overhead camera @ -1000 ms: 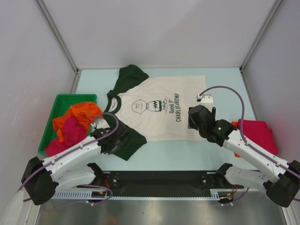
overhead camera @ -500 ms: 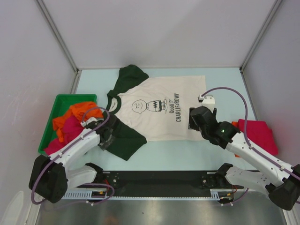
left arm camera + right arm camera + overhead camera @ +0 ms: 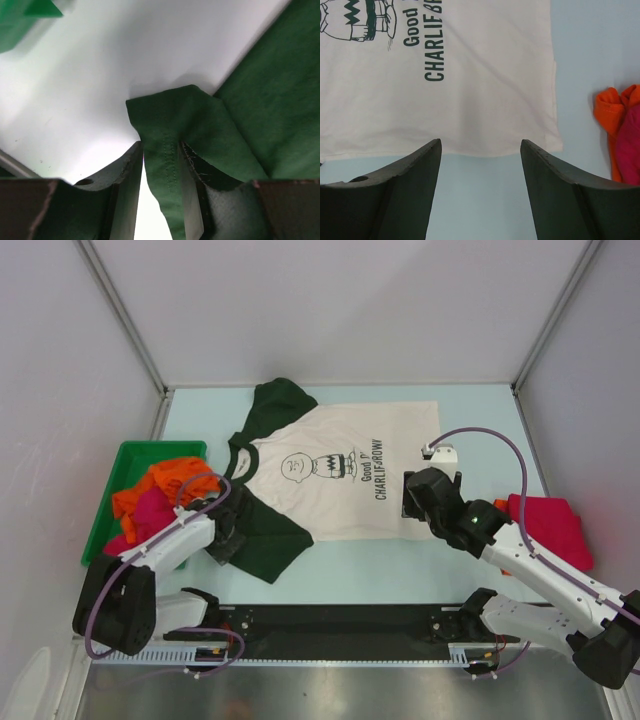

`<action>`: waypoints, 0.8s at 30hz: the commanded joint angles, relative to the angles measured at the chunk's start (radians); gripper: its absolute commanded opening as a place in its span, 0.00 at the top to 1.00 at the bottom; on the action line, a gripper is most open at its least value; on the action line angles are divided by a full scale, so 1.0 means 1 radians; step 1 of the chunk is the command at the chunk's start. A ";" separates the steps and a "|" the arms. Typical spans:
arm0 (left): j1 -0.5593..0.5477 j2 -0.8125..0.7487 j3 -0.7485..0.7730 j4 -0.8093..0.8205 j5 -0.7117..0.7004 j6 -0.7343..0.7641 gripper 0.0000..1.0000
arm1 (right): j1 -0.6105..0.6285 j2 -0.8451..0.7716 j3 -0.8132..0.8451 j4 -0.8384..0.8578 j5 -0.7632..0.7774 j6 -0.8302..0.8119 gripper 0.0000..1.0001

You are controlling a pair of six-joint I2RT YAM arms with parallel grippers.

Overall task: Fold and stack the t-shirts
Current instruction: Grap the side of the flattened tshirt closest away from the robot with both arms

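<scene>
The cream t-shirt (image 3: 335, 502) with the cartoon-face print lies spread flat mid-table, collar to the left. Its near green sleeve (image 3: 272, 542) reaches toward my left gripper (image 3: 228, 530), which is closing on a raised fold of the sleeve's hemmed edge (image 3: 167, 120); the cloth runs up between the fingers (image 3: 127, 172). My right gripper (image 3: 418, 502) hovers open over the table just short of the shirt's near right corner (image 3: 540, 135), nothing between its fingers (image 3: 422, 165). More t-shirts, orange (image 3: 172, 480) and magenta (image 3: 150, 518), fill the bin.
The green plastic bin (image 3: 125, 450) stands at the left edge. A crimson t-shirt (image 3: 548, 525) lies bunched at the right, an orange one (image 3: 607, 107) peeking out beside it. White walls enclose the table; a black rail (image 3: 340, 625) runs along the near edge.
My left arm has swung left and come down, its gripper sliding a little left along the near green sleeve. The right arm has barely moved.
</scene>
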 commanded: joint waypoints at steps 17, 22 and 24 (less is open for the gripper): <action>0.006 -0.012 -0.078 0.099 0.046 0.087 0.78 | -0.008 0.027 0.005 0.027 -0.007 0.017 0.30; 0.006 -0.075 -0.102 0.093 0.049 0.081 0.96 | -0.008 0.030 0.005 0.026 -0.016 0.032 0.30; 0.005 -0.072 -0.107 0.093 0.061 0.079 1.00 | -0.008 0.027 0.005 0.026 -0.016 0.032 0.30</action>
